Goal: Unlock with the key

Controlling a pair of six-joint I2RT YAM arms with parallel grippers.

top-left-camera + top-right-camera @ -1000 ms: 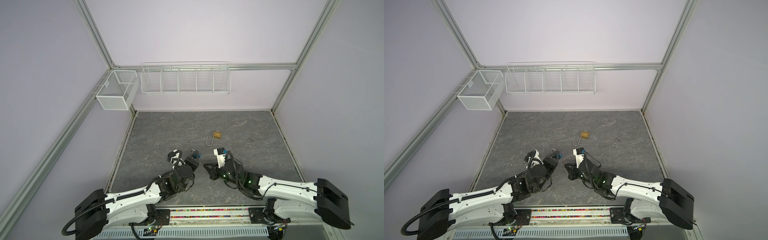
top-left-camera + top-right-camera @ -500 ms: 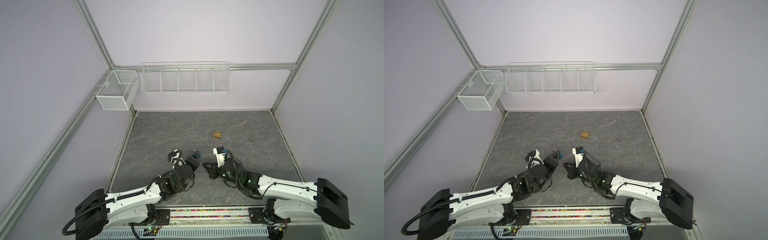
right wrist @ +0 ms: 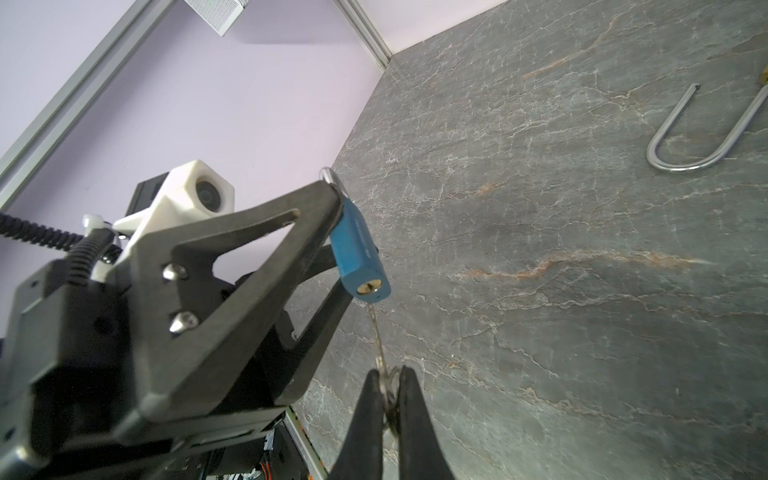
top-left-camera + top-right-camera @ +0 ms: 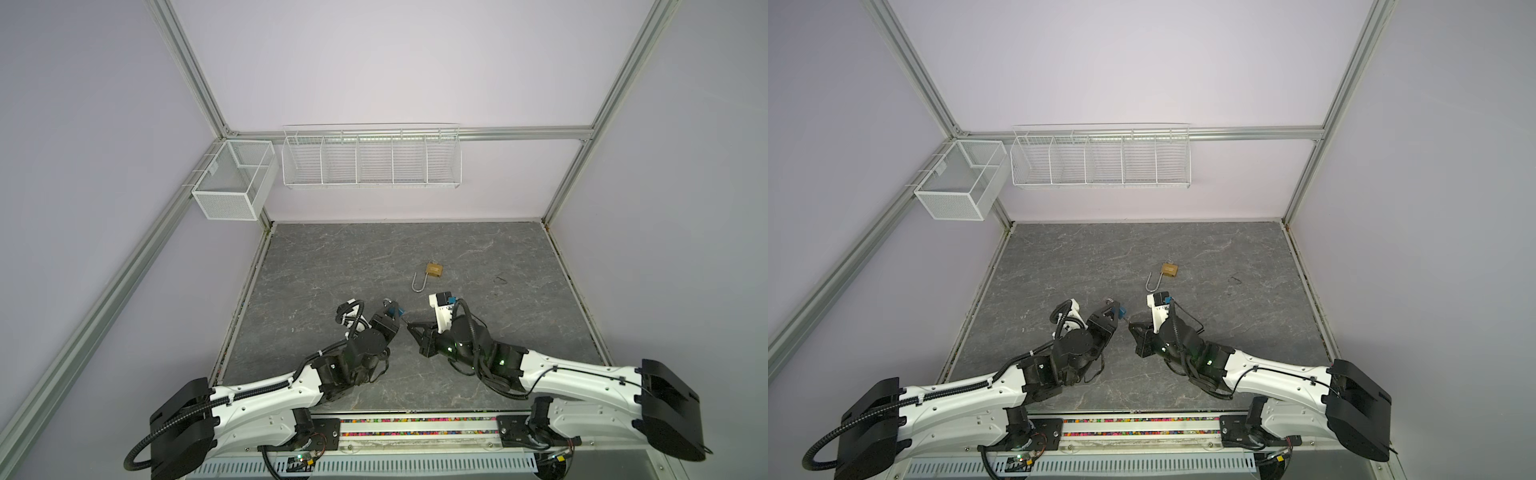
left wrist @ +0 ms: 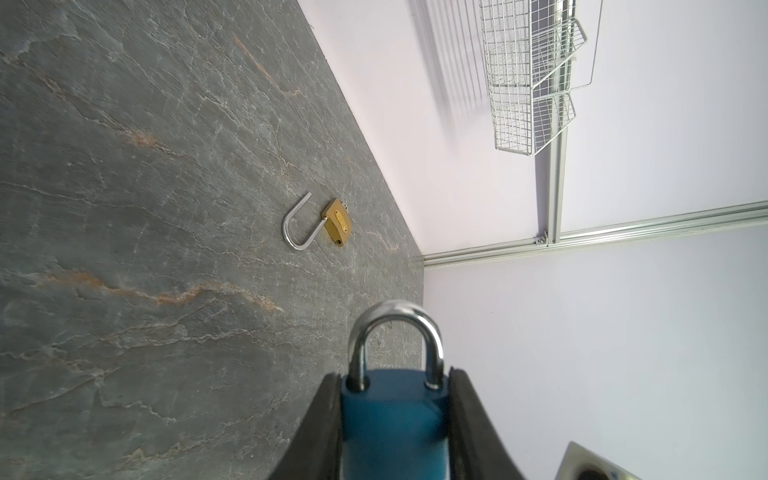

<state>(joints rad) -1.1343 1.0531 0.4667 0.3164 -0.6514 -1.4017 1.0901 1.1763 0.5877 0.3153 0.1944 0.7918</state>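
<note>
Nearest you, your right gripper (image 3: 390,374) pinches the key (image 3: 376,328), tip just short of the keyhole (image 3: 370,287) of the blue padlock (image 3: 357,245) clamped in your left gripper (image 4: 390,316), shackle (image 5: 395,328) seated: insertion and turning remain; farther off, a brass padlock (image 5: 338,222) lies open.
</note>
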